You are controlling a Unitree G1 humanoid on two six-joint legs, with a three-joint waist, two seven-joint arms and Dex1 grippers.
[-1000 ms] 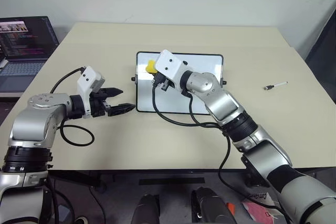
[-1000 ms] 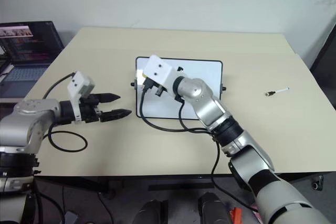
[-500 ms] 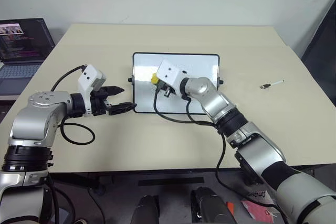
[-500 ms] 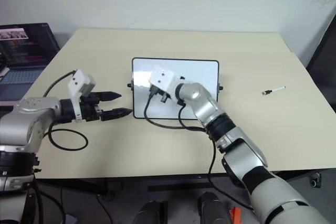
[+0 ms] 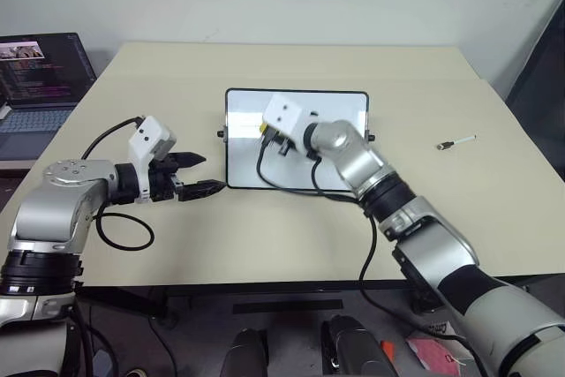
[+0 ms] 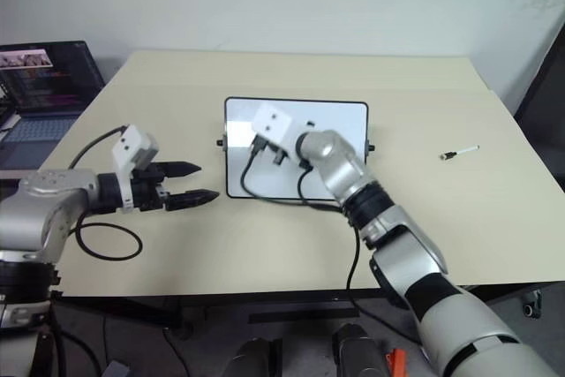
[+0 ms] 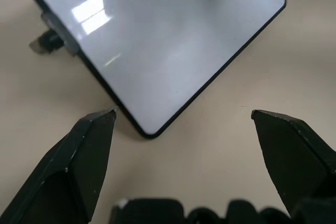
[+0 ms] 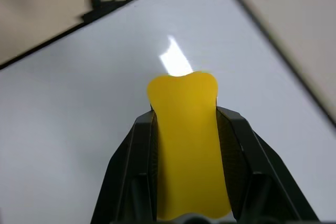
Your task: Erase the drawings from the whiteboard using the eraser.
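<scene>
Beige tabletop (image 5: 291, 236) w/ a laptop (image 5: 40, 77) off to your left and a marker pen (image 5: 461, 142) well apart on your right. Head views: the whiteboard (image 5: 340, 103) is lying flat mid-table, and you're holding the right gripper (image 5: 265, 132) over its upper-left area w/ the eraser (image 5: 264, 130) peeking yellow under the wrist. A couple of small dark bits showing just beside the wrist are parts of the gripper; no drawings can be made out on the board. The left gripper (image 5: 199, 175) is hovering just off the board's left edge, jaws apart, touching nothing.

Left wrist view: you're looking at the board's near corner between the spread fingers (image 7: 84, 150); board surface here is looking clean.

Right wrist view: jaws are clamped on the eraser, yellow block sticking out past the fingertips (image 8: 231, 124) above glossy white.

For this step, imo: you're needing the eraser face flat on the board, so be keeping pressure light and even, be sweeping across toward any marks, and be watching that the board isn't sliding. The free left jaws could be bracing the frame if it does.
</scene>
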